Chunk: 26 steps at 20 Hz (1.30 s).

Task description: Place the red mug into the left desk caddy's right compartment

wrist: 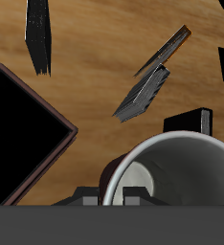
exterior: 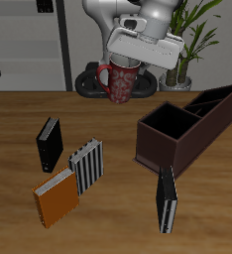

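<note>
A: Pincer [exterior: 125,66] status?

B: Closed on the rim of the red mug [exterior: 119,81]; the mug hangs under it, clear of the counter [exterior: 108,213], roughly upright, handle toward the shelving side. Wrist view shows the white inside of the mug [wrist: 176,177] directly below the camera, one finger on each side of the rim; the finger pads themselves are not resolved.

A: Mug position relative to the left desk caddy [exterior: 187,127]?

B: Farther back than the caddy and off to its side, not over it. The right compartment [exterior: 166,127] is the wide squarish section at the caddy's nearer end. In the wrist view a dark open section of the caddy [wrist: 18,134] shows beside the mug; which one, cannot tell.

A: Other items?

B: A black book [exterior: 50,145] standing, a striped book [exterior: 86,167], an orange book [exterior: 56,197] standing near the front edge, and a dark book [exterior: 167,200] leaning just in front of the caddy
</note>
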### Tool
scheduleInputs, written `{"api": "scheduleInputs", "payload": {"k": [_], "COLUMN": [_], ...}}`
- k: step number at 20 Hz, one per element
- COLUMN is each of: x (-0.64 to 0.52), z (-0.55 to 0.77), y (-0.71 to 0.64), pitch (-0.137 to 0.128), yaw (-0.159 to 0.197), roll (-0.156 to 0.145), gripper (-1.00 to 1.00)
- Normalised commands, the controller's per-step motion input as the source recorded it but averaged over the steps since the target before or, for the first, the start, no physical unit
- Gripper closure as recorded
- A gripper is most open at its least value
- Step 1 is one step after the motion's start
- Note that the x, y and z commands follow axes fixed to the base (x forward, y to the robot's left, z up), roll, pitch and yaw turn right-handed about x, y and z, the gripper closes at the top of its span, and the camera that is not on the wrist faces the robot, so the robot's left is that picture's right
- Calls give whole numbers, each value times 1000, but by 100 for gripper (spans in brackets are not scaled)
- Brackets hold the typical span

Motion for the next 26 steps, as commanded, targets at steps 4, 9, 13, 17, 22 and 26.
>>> {"api": "scheduleInputs", "payload": {"k": [4, 9, 13, 17, 22, 26], "x": [0, 2, 74, 84, 90, 187], "z": [175, 226, 147, 43, 2, -27], "y": [378, 360, 197, 236, 202, 243], "pitch": [-12, -24, -8, -8, -4, 11], "yaw": [-3, 3, -37, 2, 12, -3], "roll": [-16, 18, -29, 19, 10, 6], "gripper": [100, 100, 100, 100, 100, 100]}}
